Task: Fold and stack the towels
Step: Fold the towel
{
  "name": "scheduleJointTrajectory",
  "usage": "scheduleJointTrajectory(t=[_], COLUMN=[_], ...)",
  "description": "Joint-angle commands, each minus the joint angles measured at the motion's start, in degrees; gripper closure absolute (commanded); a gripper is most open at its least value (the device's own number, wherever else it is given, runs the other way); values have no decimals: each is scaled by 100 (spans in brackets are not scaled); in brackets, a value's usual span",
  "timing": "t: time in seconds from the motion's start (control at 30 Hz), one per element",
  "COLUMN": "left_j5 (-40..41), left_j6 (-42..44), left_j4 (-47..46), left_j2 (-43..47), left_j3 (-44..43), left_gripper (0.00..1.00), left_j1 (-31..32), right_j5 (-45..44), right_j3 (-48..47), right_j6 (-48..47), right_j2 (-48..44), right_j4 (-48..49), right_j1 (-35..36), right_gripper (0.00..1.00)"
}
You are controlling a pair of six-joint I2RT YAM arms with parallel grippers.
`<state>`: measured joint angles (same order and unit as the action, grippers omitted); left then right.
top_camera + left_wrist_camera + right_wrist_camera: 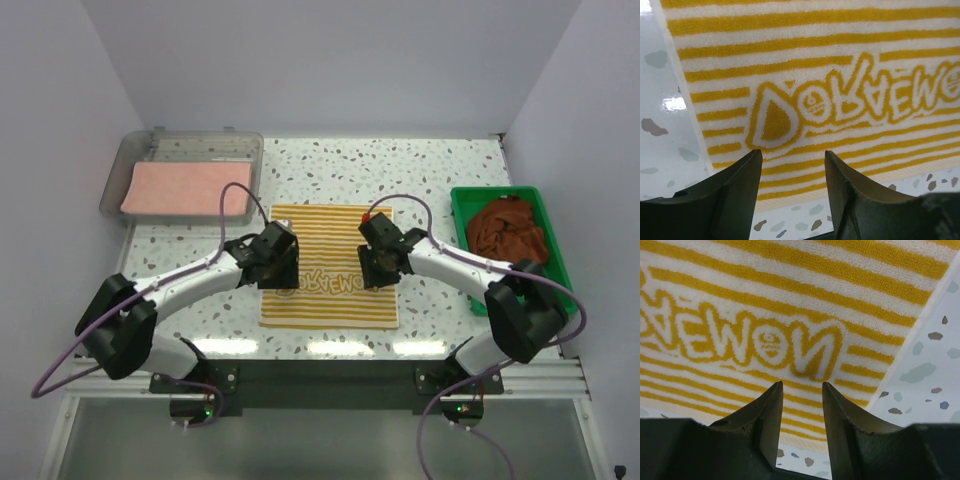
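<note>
1. Jaws on the left gripper point(792, 155) stand fairly wide apart and hold nothing; they are poised over the left side of the striped towel point(328, 250), close to its near hem.
2. Jaws on the right gripper point(801, 386) show a narrower gap, also empty, above the towel's right side by the same hem.
3. I cannot tell whether either touches the cloth.
4. That towel lies flat and spread out, lettering up, probably so both near corners can be pinched together for a first fold.
5. Left of and beyond it, a pink towel point(187, 190) lies folded in a clear bin point(125, 165).
6. To its right, a green bin point(560, 260) holds crumpled brown towels point(508, 228), apparently waiting their turn.
</note>
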<state>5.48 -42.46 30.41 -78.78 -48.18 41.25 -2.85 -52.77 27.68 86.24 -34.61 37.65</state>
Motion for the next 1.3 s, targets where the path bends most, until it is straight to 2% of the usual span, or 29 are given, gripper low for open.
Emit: scheduleJointTrajectory(t=[0.0, 0.1, 0.27, 0.47, 0.5, 0.6, 0.63, 0.7, 0.73, 0.8, 0.9, 1.03, 1.27], left_j5=[-239, -442, -924, -969, -995, -628, -418, -328, -354, -407, -267, -521, -785], left_j6=[291, 229, -43, 211, 281, 825, 1236, 1703, 1914, 2407, 3040, 3997, 4887], left_j4=[-387, -431, -422, -27, 95, 411, 482, 492, 501, 466, 132, 0, -61], left_j2=[-383, -471, -147, 486, 504, 461, 321, 136, -108, -382, -935, -2041, -3283], left_j3=[-104, 247, 942, 732, 618, -128, -608, -1042, -1462, -1886, -2457, -3370, -4436], left_gripper=[43, 43, 43, 36, 34, 28, 26, 24, 23, 22, 23, 29, 37], left_j1=[14, 14, 32, 41, 41, -3, -143, -380, -729, -1074, -1435, -1664, -1796], right_j5=[109, 214, 259, 531, 488, 390, 452, 601, 645, 453, 504, 1215, 980], right_j3=[-50, 257, 899, 1007, 727, -158, -407, -1125, -1347, -2050, -2816, -3634, -4407], right_j6=[-202, -9, 299, 108, -25, -718, -929, -1474, -1676, -2283, -2811, -2997, -3558], right_j2=[252, 411, 157, -195, -204, -143, -99, 137, 235, 489, 1025, 1720, 2765], right_j4=[288, 271, 16, -414, -502, -871, -1029, -1153, -1162, -1197, -1145, -1040, -793], right_j1=[-56, -56, -56, -56, -65, -204, -440, -714, -941, -1040, -1259, -1918, -2253], right_gripper=[59, 58, 57, 54, 53, 43, 40, 37, 37, 34, 35, 37, 44])
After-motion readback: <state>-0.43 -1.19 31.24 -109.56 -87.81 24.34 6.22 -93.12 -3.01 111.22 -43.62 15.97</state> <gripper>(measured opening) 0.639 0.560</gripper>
